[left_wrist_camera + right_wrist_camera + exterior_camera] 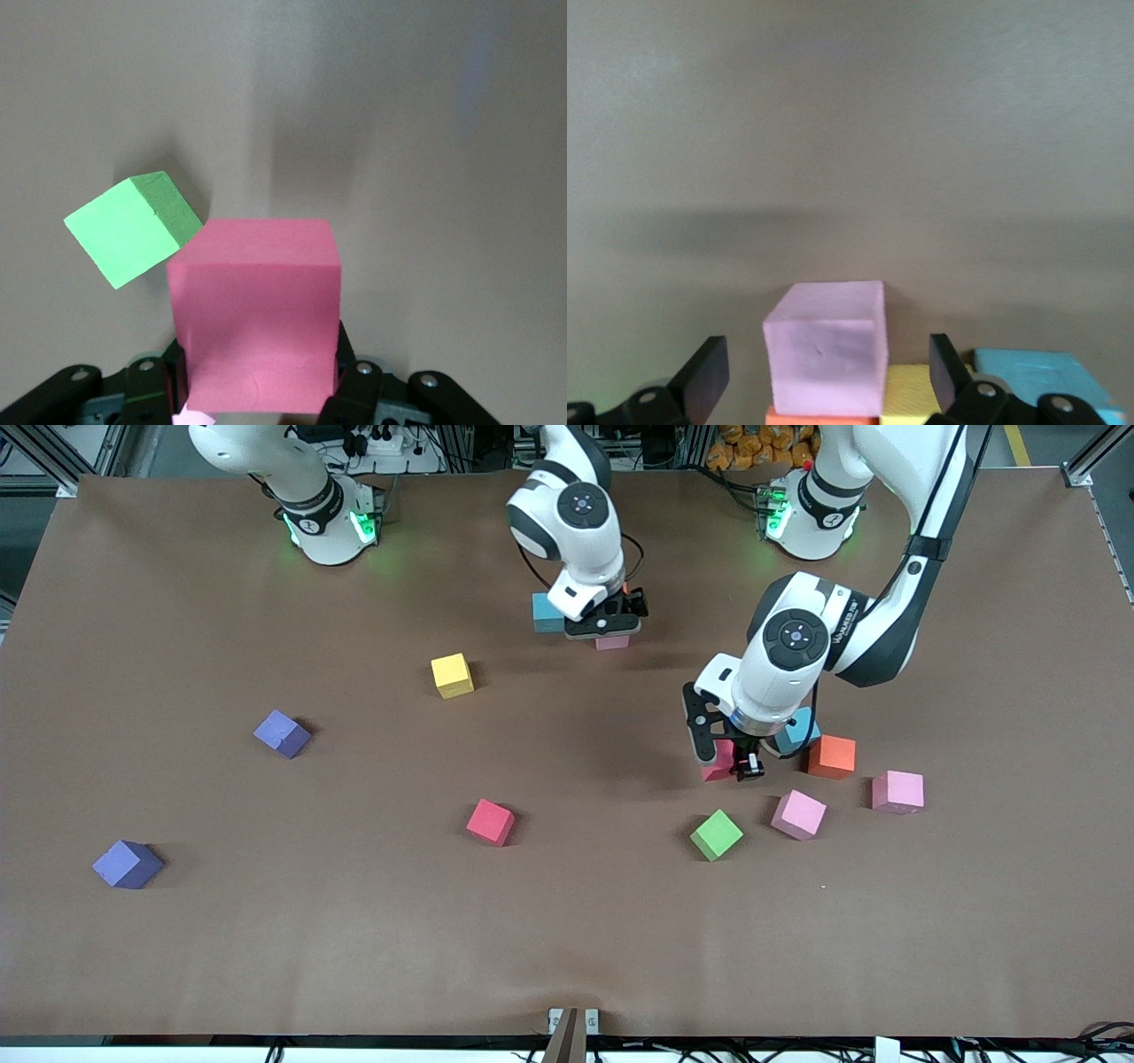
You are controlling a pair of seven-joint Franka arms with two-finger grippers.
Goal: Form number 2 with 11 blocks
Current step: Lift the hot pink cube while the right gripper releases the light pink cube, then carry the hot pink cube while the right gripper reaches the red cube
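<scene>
Purple block (128, 864) sits nearest the camera, well off from the green block (716, 834) toward the right arm's end. Second purple block (282, 733) and yellow block (452, 675) are also that way, farther from the camera than green. Loose red block (490, 821) is about level with green, toward the right arm's end.

Left gripper (731, 766) is clamped on a red block (719, 762), well above the table just by green. The left wrist view confirms it: red block (257, 310) pinched between the fingers (359, 381), green block (133, 226) close by.

Two pink blocks (798, 814) (897, 792) lie toward the left arm's end from green, the first just beside it. Orange block (831, 756) and a half-hidden blue block (797, 731) are a bit farther from the camera.

Right gripper (611, 629) is spread wide, above a pale pink block (611, 640) well apart from green, with another blue block (547, 613) beside it. In the right wrist view the fingers (700, 376) stand clear of the pale pink block (826, 345).

Number 2 not formed: most blocks lie scattered.
</scene>
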